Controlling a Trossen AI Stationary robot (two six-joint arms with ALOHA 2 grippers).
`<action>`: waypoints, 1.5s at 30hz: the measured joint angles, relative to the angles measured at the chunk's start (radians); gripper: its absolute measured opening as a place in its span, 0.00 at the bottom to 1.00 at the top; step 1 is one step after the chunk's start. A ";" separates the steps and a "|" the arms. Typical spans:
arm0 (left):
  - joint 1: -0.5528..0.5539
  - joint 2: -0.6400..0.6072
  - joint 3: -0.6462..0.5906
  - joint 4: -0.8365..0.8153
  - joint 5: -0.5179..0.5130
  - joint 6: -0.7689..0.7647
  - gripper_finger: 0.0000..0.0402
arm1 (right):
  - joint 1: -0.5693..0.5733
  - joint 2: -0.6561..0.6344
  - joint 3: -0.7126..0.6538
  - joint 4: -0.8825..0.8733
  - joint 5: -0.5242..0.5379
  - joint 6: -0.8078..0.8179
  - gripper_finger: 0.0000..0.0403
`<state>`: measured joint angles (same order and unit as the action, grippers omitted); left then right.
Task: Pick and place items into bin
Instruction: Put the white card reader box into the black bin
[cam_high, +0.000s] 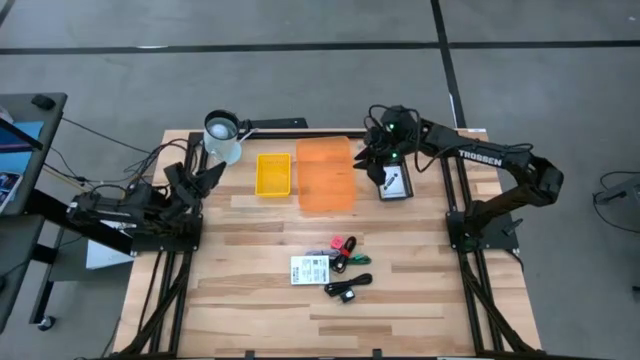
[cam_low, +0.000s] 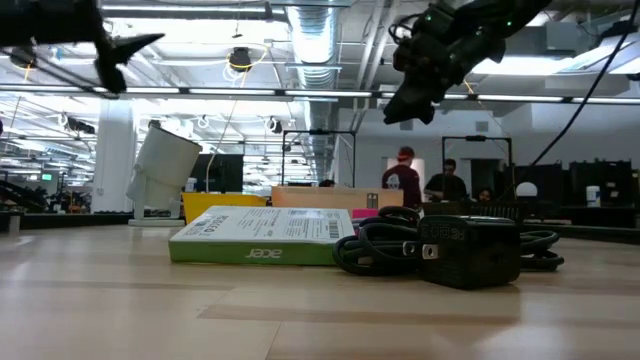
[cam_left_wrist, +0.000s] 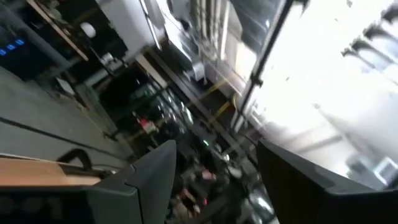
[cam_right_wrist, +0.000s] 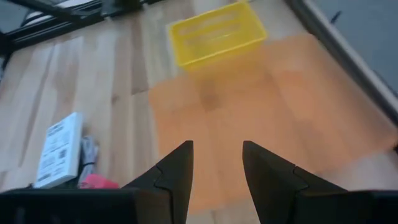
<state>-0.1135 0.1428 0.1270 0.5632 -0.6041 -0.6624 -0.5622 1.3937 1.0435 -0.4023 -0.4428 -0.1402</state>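
Your right gripper (cam_high: 366, 160) hangs above the table's far right part, just beside the right edge of the orange bin (cam_high: 326, 174); its fingers (cam_right_wrist: 177, 167) stand parted with nothing between them. Your left gripper (cam_high: 200, 178) moves near the left edge, jaws spread wide and empty, angled up toward the room. The items lie together near the front edge's middle: the white card (cam_high: 310, 269), the red-pink piece (cam_high: 337, 243), the cables (cam_high: 350, 254) and a black block (cam_high: 347, 293). A yellow basket (cam_high: 273, 174) sits left of the bin, a white cup (cam_high: 222, 136) by the far left corner, a dark device (cam_high: 395, 184) right of the bin.
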 joint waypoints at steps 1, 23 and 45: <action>0.000 0.045 0.031 -0.003 0.014 0.000 0.53 | -0.012 0.000 0.000 0.000 0.000 0.000 0.33; 0.000 0.755 0.725 -0.995 0.360 -0.137 0.53 | -0.068 0.000 0.000 -0.069 -0.001 -0.026 0.33; 0.138 1.038 0.743 -1.074 0.940 -0.161 0.53 | 0.001 0.000 0.000 -0.100 -0.002 -0.026 0.33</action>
<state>0.0249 1.1810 0.8703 -0.5106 0.3359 -0.8233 -0.5609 1.3937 1.0435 -0.5019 -0.4452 -0.1661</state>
